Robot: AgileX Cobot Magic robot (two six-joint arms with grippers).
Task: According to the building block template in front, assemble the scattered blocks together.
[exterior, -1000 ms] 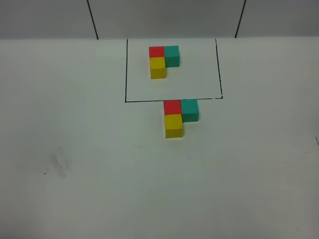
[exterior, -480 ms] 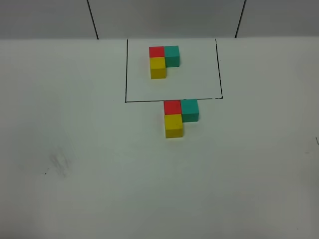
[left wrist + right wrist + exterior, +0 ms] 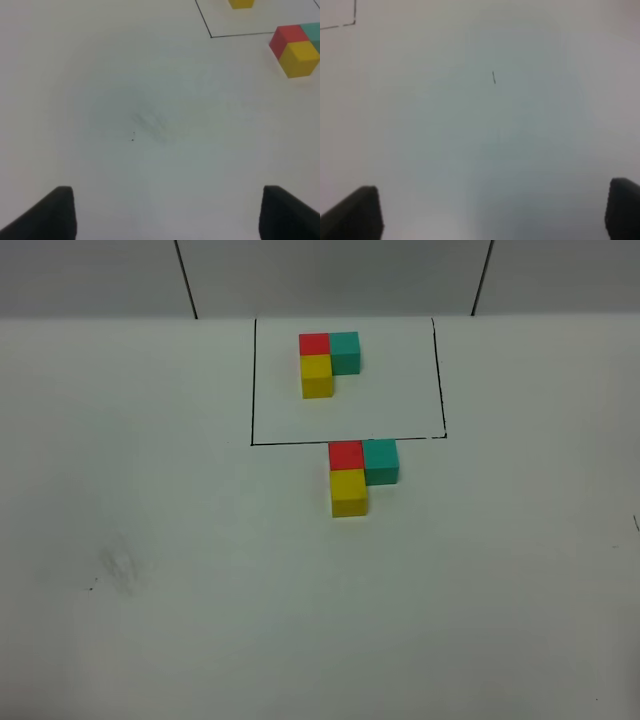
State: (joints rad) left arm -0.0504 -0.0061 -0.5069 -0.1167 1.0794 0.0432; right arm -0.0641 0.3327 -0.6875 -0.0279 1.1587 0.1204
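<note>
While hanging over bare white counter, left pincer wide apart, nothing between the two dark fingertips, nothing touched. Right pincer wide apart too, fingertips dark at both corners of its wrist view, holding nothing, over plain counter with only a tiny dark mark and a corner of the black frame line far off.

Neither pincer seen from the high camera.

On the counter, building block template inside the thin black drawn rectangle: red at the back, teal touching its side, yellow touching its front, an L shape. Just below the near line of that rectangle, the other blocks already together in the same L: red cube almost on the line, teal cube touching its side, yellow cube touching its front. Same three visible at the edge of the left wrist view, well away from the fingertips.

Faint grey smudge on the counter, far from the cubes. Nothing standing between pincers and cubes.
</note>
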